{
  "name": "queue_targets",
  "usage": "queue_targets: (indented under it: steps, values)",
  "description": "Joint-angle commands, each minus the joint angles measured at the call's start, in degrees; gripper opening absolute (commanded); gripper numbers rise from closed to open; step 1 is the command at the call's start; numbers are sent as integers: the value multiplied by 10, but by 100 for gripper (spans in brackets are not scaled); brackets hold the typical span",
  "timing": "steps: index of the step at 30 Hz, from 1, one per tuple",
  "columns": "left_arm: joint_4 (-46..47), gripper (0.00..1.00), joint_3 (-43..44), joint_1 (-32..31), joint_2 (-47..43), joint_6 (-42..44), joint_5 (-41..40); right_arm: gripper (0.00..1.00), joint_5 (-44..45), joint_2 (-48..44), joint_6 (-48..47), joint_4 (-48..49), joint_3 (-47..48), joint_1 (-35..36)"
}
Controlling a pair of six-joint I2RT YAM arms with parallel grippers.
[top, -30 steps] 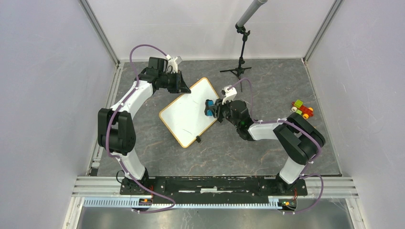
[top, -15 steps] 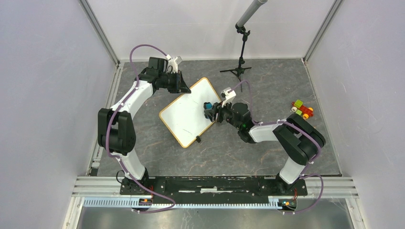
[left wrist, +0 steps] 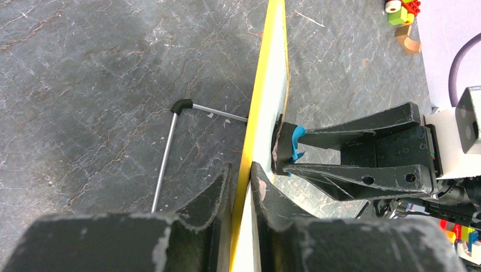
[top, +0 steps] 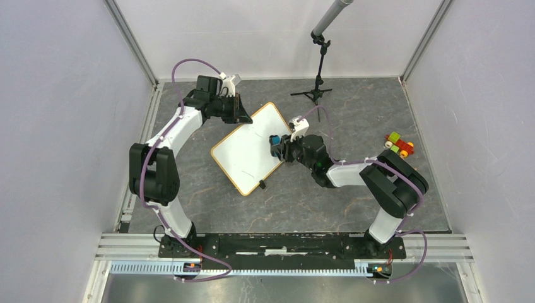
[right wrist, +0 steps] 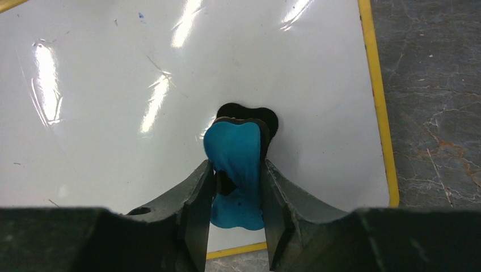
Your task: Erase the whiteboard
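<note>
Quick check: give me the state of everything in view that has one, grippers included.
whiteboard: edge clamped, face almost clean, few faint marks.
left gripper: jaws shut on the whiteboard's frame.
blue eraser: gripped, pressed against the whiteboard.
right gripper: jaws shut on the blue eraser.
toy blocks: lying loose, far right, apart from both arms.
</note>
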Motion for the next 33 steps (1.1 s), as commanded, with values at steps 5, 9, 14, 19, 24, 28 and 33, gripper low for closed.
queue_targets:
  steps: [5,9,14,19,24,28,33]
  values:
    - [-47,2,-2,-20,-4,15,-5,35,61,18,1,-20,44,-2]
    - [-47,2,-2,-20,-5,16,-7,32,78,18,41,-29,34,-23]
    - [-52,2,1,-20,-3,19,-9,32,38,25,100,2,3,-70]
    - [-52,2,0,-20,-3,19,-10,31,16,26,104,7,1,-85]
    - [-52,2,1,-21,-7,18,-8,32,18,23,58,-22,53,-65]
    - [-52,2,-2,-28,-17,24,-14,31,24,42,20,-75,127,-30]
    - [-52,2,-2,-39,-23,28,-18,32,32,65,-24,-119,196,22]
